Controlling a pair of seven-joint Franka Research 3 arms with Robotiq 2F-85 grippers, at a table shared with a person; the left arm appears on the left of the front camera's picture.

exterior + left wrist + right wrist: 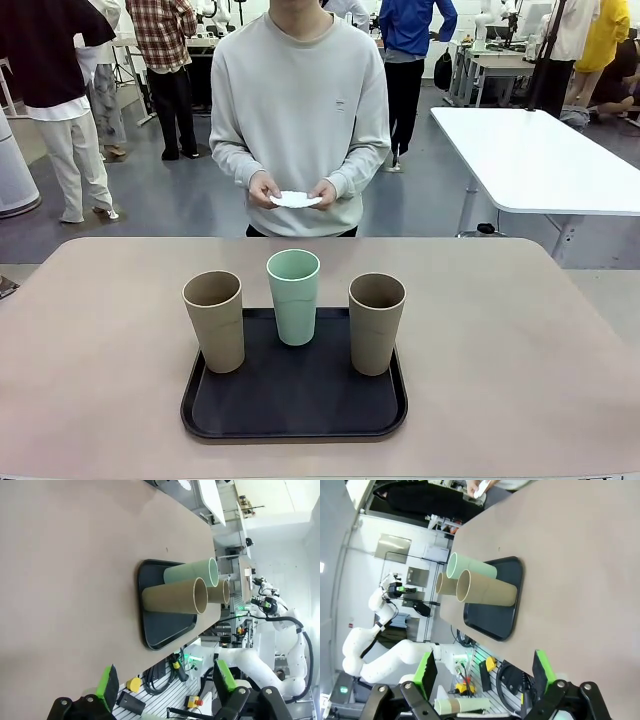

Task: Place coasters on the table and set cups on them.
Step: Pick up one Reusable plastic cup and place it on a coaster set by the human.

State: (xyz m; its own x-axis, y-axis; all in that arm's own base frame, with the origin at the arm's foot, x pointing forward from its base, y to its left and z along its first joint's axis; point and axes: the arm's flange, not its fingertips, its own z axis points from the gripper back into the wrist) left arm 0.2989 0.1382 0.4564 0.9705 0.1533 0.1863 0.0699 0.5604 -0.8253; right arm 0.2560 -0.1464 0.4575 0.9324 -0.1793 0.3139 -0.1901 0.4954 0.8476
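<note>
My left pincer (165, 675) and right pincer (485, 659) both stand spread wide, empty, low in frame, facing the tabletop (75, 580).

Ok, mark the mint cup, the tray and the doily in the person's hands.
mint green cup (295, 305), front view, outer wall.
black tray (290, 403), front view, bare floor near its front.
white doily (295, 200), front view, its middle.

You have no text, number, brand or sign here that can be read. The one candidate is a small dark mark (341, 103) on the chest of the person's grey sweatshirt (300, 120), and it is too small to make out.
</note>
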